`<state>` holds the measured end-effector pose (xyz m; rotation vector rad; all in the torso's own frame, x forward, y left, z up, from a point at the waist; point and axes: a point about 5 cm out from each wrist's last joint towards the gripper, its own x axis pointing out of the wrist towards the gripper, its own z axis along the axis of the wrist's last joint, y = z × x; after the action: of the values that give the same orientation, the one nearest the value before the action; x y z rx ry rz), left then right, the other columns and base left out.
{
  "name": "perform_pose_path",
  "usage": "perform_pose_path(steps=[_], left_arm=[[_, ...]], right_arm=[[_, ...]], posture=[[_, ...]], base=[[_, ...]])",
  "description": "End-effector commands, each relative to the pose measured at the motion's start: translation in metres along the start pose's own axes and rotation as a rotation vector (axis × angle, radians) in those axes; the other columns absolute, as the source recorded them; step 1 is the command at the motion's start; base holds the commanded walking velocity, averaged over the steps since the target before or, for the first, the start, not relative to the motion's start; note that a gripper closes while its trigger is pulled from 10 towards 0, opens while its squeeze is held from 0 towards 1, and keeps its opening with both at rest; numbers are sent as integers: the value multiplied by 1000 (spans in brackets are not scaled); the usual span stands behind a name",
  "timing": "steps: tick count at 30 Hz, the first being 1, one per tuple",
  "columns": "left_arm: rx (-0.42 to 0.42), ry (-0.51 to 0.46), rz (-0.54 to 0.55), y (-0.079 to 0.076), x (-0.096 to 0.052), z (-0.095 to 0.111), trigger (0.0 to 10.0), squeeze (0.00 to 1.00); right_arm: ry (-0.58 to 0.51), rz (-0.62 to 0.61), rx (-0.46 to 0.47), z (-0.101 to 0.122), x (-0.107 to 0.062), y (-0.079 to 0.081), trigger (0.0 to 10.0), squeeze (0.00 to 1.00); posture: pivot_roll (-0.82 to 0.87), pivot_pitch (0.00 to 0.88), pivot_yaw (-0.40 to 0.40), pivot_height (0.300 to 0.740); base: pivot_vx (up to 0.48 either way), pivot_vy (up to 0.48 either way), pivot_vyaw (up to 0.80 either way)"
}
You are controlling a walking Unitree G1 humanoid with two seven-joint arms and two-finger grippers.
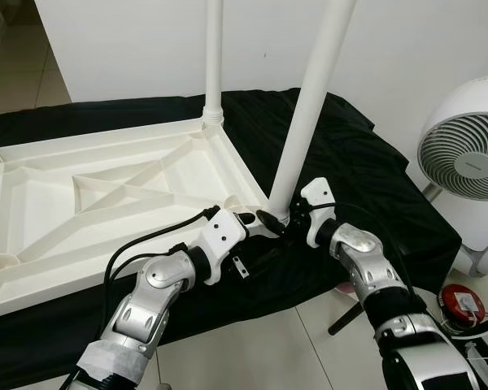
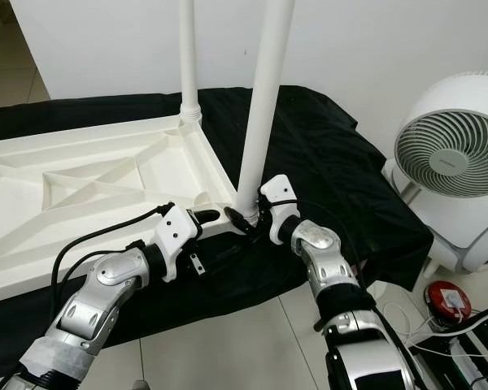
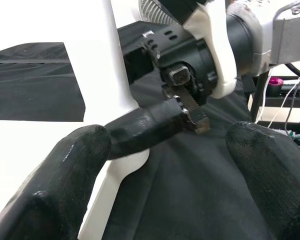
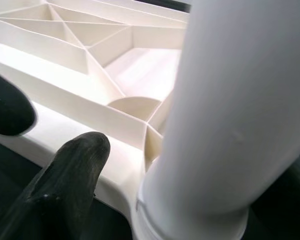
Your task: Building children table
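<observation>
The white table top [image 1: 106, 195] lies upside down on a black cloth [image 1: 366, 179]. Two white legs stand upright in it, one at the far corner [image 1: 214, 57] and one at the near right corner [image 1: 309, 114]. My right gripper [image 1: 278, 219] is open around the base of the near leg [image 4: 230, 100], with one black finger [image 4: 75, 170] against the table's rim beside it. My left gripper [image 1: 248, 219] hovers open at the same corner, just left of the leg. Its fingertips [image 3: 70, 175] are spread wide, with the right gripper's finger between them.
A white fan [image 1: 464, 154] stands on the floor to the right, close to my right arm. A small red object [image 1: 461, 302] and cables lie on the tiles below it. A white wall rises behind the table. Tiled floor lies in front.
</observation>
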<state>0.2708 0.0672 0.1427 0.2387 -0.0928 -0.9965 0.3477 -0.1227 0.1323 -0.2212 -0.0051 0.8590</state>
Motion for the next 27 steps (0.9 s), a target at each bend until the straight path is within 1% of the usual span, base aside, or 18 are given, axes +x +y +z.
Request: perform_pose_path(steps=[1, 6, 7, 8, 9, 10, 11, 14, 18, 19, 20, 22, 23, 24, 25, 26, 27], left_arm=[[1, 14, 55, 3, 0, 0, 10000, 0], [3, 13, 57, 3, 0, 0, 10000, 0], [3, 13, 58, 4, 0, 0, 10000, 0], [3, 12, 59, 3, 0, 0, 10000, 0], [3, 12, 59, 3, 0, 0, 10000, 0], [3, 12, 59, 3, 0, 1, 10000, 0], [2, 12, 59, 3, 0, 0, 10000, 0], [0, 11, 57, 2, 0, 1, 10000, 0], [-5, 11, 54, 1, 0, 0, 10000, 0], [-5, 11, 52, 0, 0, 0, 10000, 0], [-7, 11, 51, 0, 0, 0, 10000, 0], [-9, 11, 50, -1, 0, 0, 10000, 0], [-10, 11, 48, -1, 0, 0, 10000, 0], [-11, 11, 47, -2, 0, 0, 10000, 0], [-11, 11, 46, -2, 0, 0, 10000, 0], [-12, 12, 45, -3, 0, -1, 10000, 0], [-12, 12, 45, -3, 0, -1, 10000, 0]], right_arm=[[8, 51, -1, -1, 4, 3, 10000, 0], [-1, 87, 12, 0, 6, 6, 10000, 0], [1, 101, 6, -1, 7, 8, 8902, 0], [9, 110, 6, -2, 8, 10, 4980, 0], [9, 110, 6, -2, 8, 10, 4980, 0], [15, 126, 7, -6, 8, 10, 1333, 0], [25, 134, 21, -9, 7, 11, 118, 0], [35, 134, 36, -14, 6, 12, 0, 0], [30, 111, 56, -20, 2, 13, 0, 0], [27, 106, 75, -21, 1, 13, 0, 0], [25, 93, 89, -22, 0, 13, 3451, 0], [24, 84, 98, -23, -1, 13, 3451, 0], [23, 70, 112, -24, -2, 13, 10000, 0], [22, 62, 119, -25, -2, 13, 10000, 0], [27, 16, 121, -26, -3, 12, 10000, 0], [31, -58, 122, -26, -4, 9, 10000, 0], [31, -58, 122, -26, -4, 9, 10000, 0]], posture=[[14, 0, -62, 740], [21, 0, -64, 740], [23, 0, -64, 740], [23, 0, -65, 740], [23, 0, -65, 740], [21, 0, -65, 740], [20, 0, -64, 740], [17, 0, -64, 740], [13, 0, -62, 740], [11, 0, -62, 740], [8, 0, -61, 740], [7, 0, -61, 740], [5, 0, -62, 740], [5, 0, -62, 740], [3, 0, -62, 740], [3, 0, -65, 740], [3, 0, -65, 740]], base=[[0, 0, 0], [0, 0, 0], [0, 0, 0], [0, 0, 0], [0, 0, 0], [0, 0, 0], [0, 0, 0], [0, 0, 0], [0, 0, 0], [0, 0, 0], [0, 0, 0], [0, 0, 0], [0, 0, 0], [0, 0, 0], [0, 0, 0], [0, 0, 0], [0, 0, 0]])
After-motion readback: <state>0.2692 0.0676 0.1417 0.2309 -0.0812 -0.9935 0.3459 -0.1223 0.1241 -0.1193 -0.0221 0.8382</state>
